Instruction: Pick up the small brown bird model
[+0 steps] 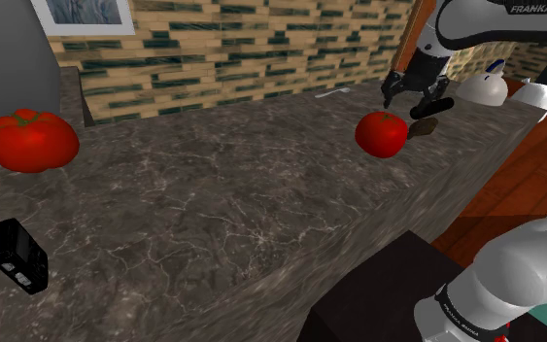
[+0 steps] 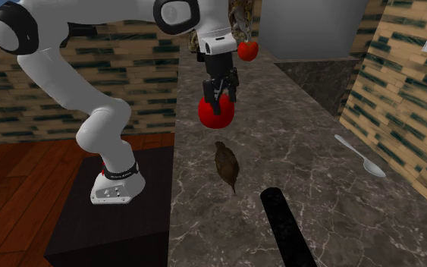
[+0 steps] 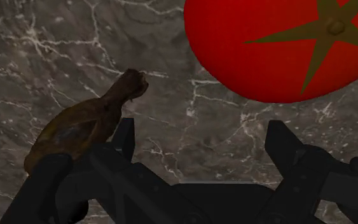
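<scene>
While the brown bird model lies on the marbled counter near a red tomato, my tool hangs over them, fingers spread wide, holding nothing; bird sits outside one finger, not between them. Second tomato well apart, spoon by the brick wall

The white arm stood up from its base, folded at the elbow, and stretched out with its upper links nearly level along the top of the second exterior view. The wrist was bent downward, so the black tool pointed straight down. In the wrist view its two fingers stood well apart, clasping nothing. In the shoulder view the tool hung below the wrist, spread wide.
</scene>
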Robot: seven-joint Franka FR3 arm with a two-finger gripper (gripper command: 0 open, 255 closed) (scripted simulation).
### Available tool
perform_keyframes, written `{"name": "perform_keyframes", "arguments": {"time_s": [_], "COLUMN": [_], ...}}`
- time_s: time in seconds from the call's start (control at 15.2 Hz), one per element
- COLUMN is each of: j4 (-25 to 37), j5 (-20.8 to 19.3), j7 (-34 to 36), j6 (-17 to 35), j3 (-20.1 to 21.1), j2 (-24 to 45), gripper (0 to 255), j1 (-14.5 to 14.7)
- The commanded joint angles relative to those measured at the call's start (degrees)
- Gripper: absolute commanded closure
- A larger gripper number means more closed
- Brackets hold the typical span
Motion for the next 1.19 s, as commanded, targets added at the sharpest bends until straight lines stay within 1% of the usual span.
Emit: {"name": "perform_keyframes", "arguments": {"time_s": [0.0, 0.59, 0.66, 1.12], "j4": [0.12, -0.17, -0.18, -5.46], "j5": [-0.77, -4.06, -4.07, -4.66], "j7": [4.06, 21.04, 21.09, 21.96], "j6": [1.28, 6.04, 6.05, 11.93], "j3": [-0.49, -3.59, -3.6, -3.88], "j2": [1.5, 6.91, 6.92, 7.57], "gripper": [0, 0, 0, 0], "j1": [-2.4, -12.66, -12.67, -12.87]}}
